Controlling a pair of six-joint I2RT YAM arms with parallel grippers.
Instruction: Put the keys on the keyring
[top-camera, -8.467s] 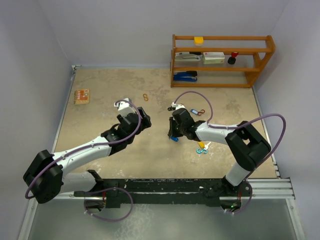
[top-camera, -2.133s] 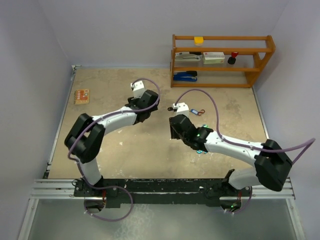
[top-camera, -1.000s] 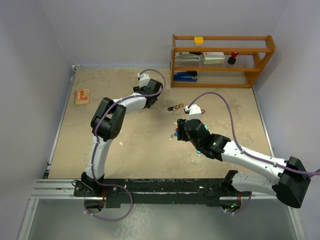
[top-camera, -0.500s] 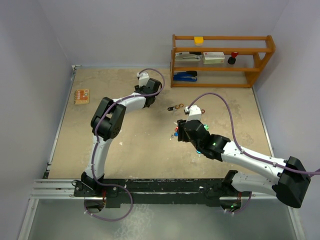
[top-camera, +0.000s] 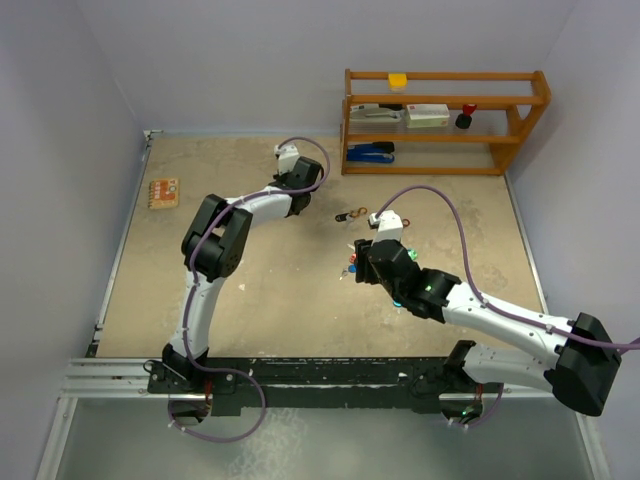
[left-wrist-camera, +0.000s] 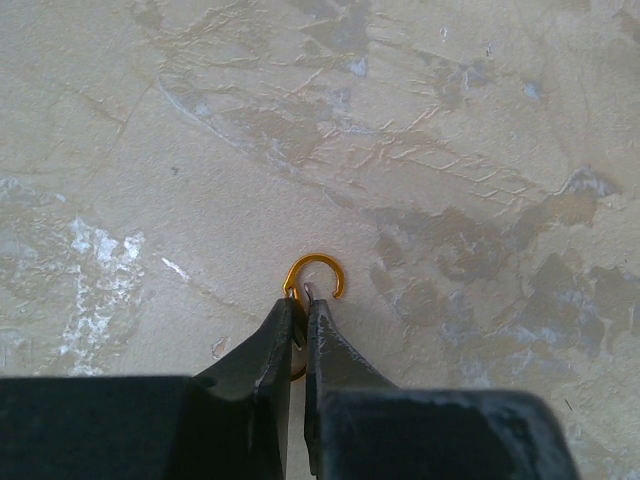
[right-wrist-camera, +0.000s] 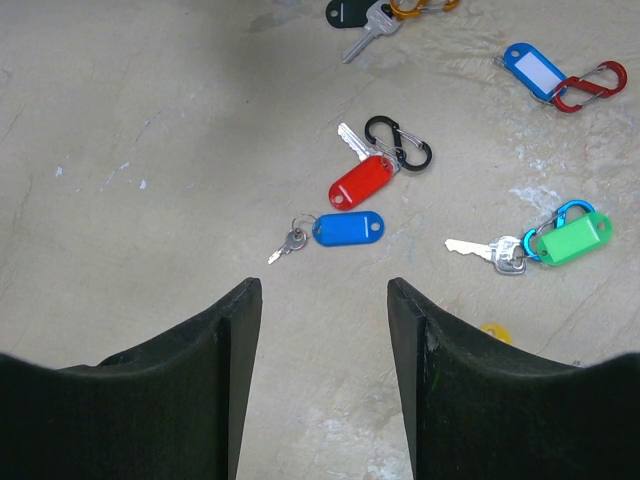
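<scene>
Left tool (left-wrist-camera: 300, 305) has reached the upper centre, pinched shut on an orange clip (left-wrist-camera: 315, 275), pinning it to the tabletop (left-wrist-camera: 450, 150). Right tool (right-wrist-camera: 322, 292) gapes empty over the blue-tagged key (right-wrist-camera: 335, 230), mid-frame, presumably its next pick.

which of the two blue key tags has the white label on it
The blue plastic tag beside the red carabiner clip. The other blue tag, joined to a small silver key, is plain blue all over.

Reads as a robot lab test cell. Plain lilac walls (top-camera: 70, 120) boxing in a beige desk (top-camera: 200, 170); metal mounting rail (top-camera: 330, 372) along near edge; wooden shelf (top-camera: 445, 138) of office supplies behind.
</scene>
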